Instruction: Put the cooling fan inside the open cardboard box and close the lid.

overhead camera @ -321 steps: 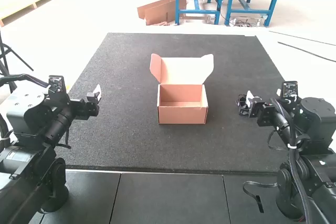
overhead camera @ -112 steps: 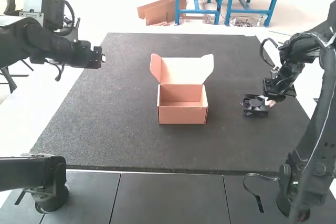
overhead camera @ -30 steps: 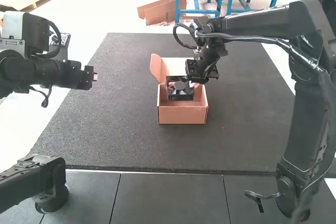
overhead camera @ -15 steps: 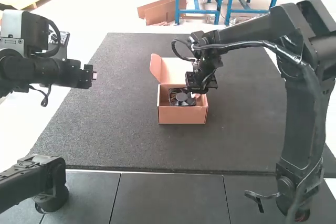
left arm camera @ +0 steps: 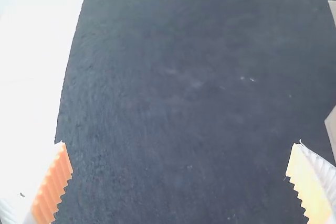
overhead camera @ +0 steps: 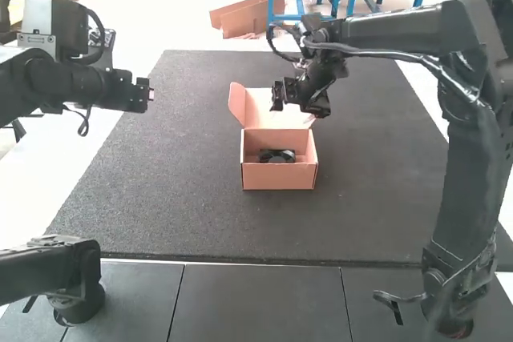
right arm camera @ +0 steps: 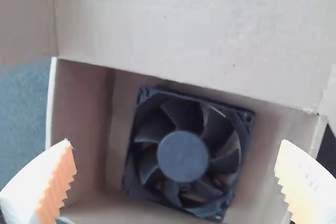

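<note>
Fan [right arm camera: 186,158]: laid flat inside the box [overhead camera: 279,174], hub facing up.
Box: set at the middle of the mat [overhead camera: 184,190]; lid [overhead camera: 255,106] stood upright at the back.
Right gripper [overhead camera: 295,108]: held above the box, just in front of the lid; fingers spread, nothing grasped.
Left gripper [overhead camera: 147,94]: held over the mat's left side, well apart from the box; fingers spread wide, empty.

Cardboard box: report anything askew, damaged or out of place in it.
Nothing stands out. The cooling fan lies flat on the floor of the cardboard box, slightly turned against its walls. The lid stands open, and the right gripper hangs above with jaws open.
</note>
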